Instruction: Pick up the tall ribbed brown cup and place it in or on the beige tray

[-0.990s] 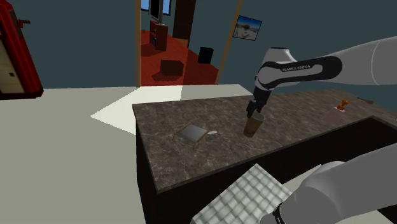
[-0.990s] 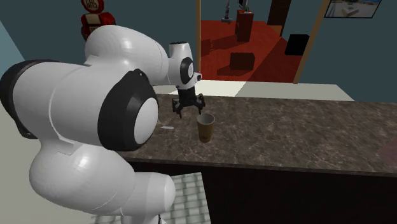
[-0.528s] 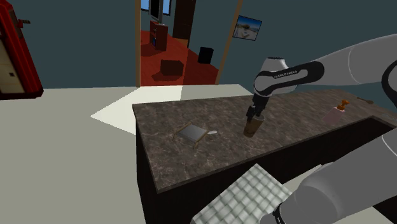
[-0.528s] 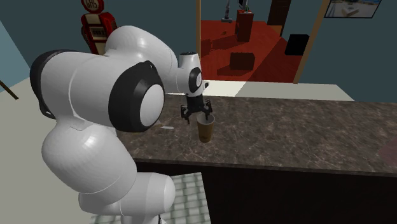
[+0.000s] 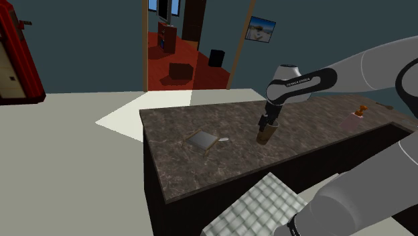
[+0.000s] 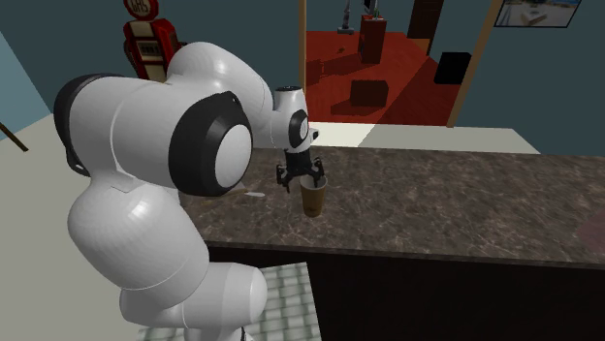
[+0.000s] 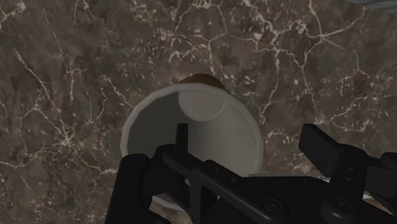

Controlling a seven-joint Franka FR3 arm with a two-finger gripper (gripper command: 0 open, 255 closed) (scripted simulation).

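The tall brown cup stands upright on the dark marble counter, near the middle of it. From above, the cup shows a white inside and a brown outer wall. My gripper hangs just over the cup's rim, open. One finger is over the cup's mouth and the other finger is outside the rim; neither clasps the wall. From the second exterior view, the gripper sits at the top of the cup. The flat greyish-beige tray lies toward the shoulder view's left of the cup.
A small white piece lies beside the tray. A pinkish bottle with a brown top stands far toward the shoulder view's right. The counter's front edge drops off above the tiled stand. A doorway opens behind.
The gripper has come down and sideways from beside the cup to its rim, fingers still apart. The arm's elbow has swung. The cup and the tray have not moved.
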